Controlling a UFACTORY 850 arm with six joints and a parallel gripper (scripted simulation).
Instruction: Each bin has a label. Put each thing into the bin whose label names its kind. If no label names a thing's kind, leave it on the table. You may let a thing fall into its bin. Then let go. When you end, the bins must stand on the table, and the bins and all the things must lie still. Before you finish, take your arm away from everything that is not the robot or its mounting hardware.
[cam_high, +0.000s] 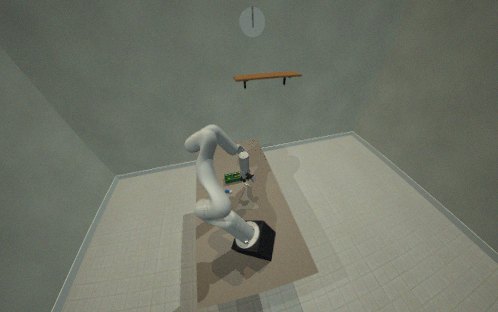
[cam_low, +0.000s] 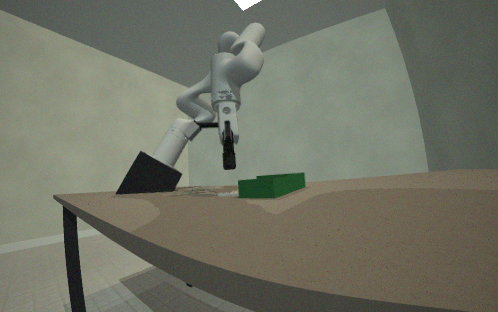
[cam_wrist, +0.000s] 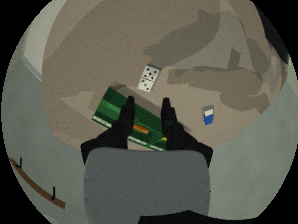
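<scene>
My gripper (cam_high: 248, 177) (cam_low: 229, 168) (cam_wrist: 148, 104) is open and empty, in the air above the table beside the green bins (cam_high: 227, 181) (cam_low: 256, 189) (cam_wrist: 112, 95). The bins stand joined in a row; their white label strips are too slanted to read. An orange battery (cam_wrist: 140, 128) lies in a middle bin, and a bit of the yellow die (cam_wrist: 164, 139) shows in the end bin, partly behind a finger. A white domino with black dots (cam_high: 246, 184) (cam_wrist: 148, 78) lies on the table ahead of the fingertips. A blue and white eraser (cam_high: 228, 191) (cam_wrist: 208, 115) lies apart on the table.
The tabletop (cam_high: 295, 260) (cam_low: 375, 240) carries the black robot base (cam_high: 262, 240) (cam_low: 149, 173). The arm's shadows fall across the table near the domino and eraser. A wooden shelf (cam_high: 267, 76) (cam_wrist: 37, 187) hangs on the far wall.
</scene>
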